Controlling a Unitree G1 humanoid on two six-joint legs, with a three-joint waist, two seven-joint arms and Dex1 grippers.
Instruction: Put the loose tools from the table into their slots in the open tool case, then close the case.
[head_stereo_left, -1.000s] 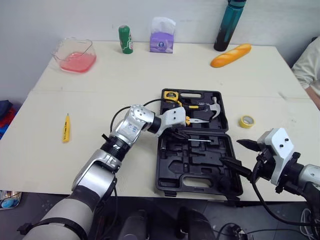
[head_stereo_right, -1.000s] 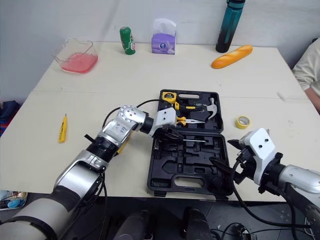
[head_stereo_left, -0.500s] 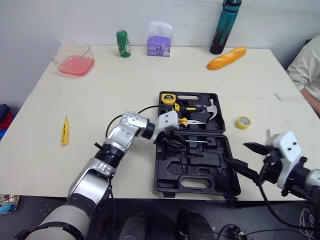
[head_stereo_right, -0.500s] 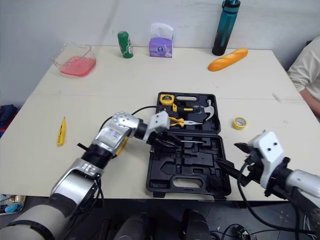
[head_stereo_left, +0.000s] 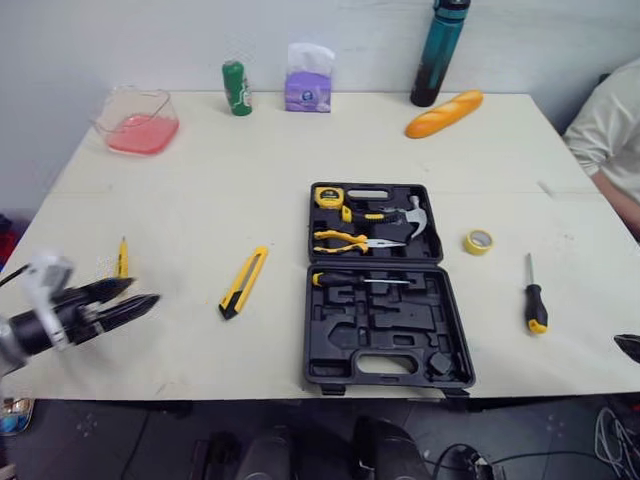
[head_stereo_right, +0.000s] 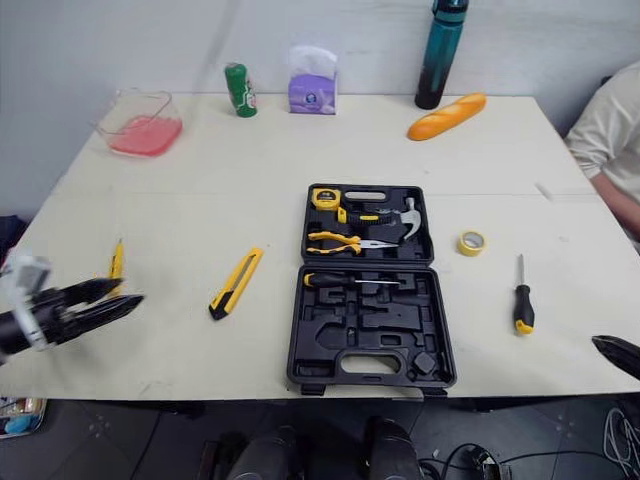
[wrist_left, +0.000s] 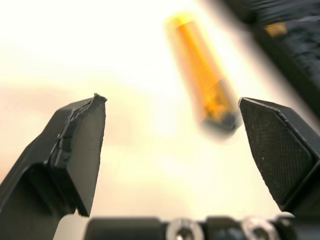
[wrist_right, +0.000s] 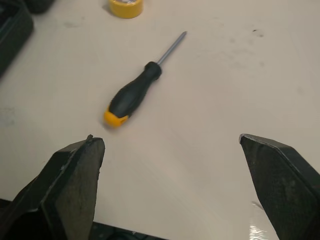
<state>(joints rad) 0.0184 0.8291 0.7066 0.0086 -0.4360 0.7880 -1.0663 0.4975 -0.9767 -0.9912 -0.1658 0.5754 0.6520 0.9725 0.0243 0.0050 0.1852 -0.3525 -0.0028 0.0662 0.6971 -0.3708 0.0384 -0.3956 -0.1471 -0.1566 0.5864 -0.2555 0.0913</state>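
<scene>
Your arms are back off the case (head_stereo_left: 385, 330) now, both jaws wide and empty. Knife (head_stereo_left: 243, 282) and screwdriver (head_stereo_left: 535, 300) still lie loose.

The bench (head_stereo_left: 200, 180) looks smooth and matt, a pale laminate with faint scuffs. The tool case (head_stereo_left: 345, 335) is black moulded plastic, dull and slightly grained. The screwdriver (wrist_right: 145, 75) has a matt black and yellow plastic handle and a bare metal shaft. The hammer (head_stereo_left: 418, 215) has a bright metal head. The utility knife (head_stereo_left: 243, 282) is yellow plastic. My left fingers (wrist_left: 275, 145) are matt black, with finely textured pads.
</scene>
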